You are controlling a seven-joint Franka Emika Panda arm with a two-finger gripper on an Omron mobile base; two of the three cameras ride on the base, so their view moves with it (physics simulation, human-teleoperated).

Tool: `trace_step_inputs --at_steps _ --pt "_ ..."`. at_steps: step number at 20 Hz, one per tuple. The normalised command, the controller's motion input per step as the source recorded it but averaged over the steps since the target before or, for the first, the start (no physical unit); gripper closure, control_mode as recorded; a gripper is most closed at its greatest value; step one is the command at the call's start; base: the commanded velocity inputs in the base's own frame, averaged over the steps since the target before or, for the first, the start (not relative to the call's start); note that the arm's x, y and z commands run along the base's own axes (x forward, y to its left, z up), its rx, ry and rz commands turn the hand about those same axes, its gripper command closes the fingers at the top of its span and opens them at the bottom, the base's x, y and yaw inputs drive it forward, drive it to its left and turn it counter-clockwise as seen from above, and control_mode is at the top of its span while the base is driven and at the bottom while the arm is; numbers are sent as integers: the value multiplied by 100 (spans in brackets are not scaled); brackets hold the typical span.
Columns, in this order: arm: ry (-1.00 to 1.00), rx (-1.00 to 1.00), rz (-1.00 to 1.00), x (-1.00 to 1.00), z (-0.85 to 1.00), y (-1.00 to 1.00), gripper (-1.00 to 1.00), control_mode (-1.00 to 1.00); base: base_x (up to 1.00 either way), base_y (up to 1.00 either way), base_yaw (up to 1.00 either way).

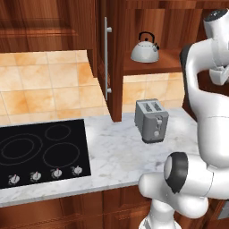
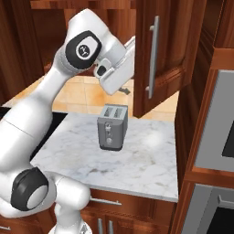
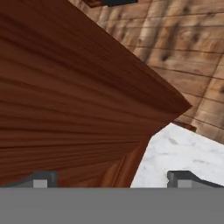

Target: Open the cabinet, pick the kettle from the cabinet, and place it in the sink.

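Close before your wide-spread gripper (image 3: 112,179) stood the swung-open cabinet (image 3: 65,100) door, so the kettle (image 1: 145,48) sat exposed on its shelf, reachable.

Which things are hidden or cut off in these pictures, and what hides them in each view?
- Kettle: plain on the shelf in the left base view; in the right base view the arm covers that shelf.
- Cabinet: top cut off by the frame; in the hand view the door blocks what lies behind it.
- Gripper: tips wide apart, holding nothing.
- Cooktop: left part cut by the edge.
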Motion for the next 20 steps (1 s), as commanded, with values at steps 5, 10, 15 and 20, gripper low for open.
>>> trace_step_inputs --at_steps 5,10,15,20 --pt "0 0 -11 -28 0 -48 -100 -100 0 0 0" --pt "0 0 -12 -25 0 -42 -100 -100 0 0 0" --pt "0 -2 -8 -25 0 -40 -100 -100 0 0 0" --pt "0 -5 -7 -20 0 -32 -100 -100 0 0 0"
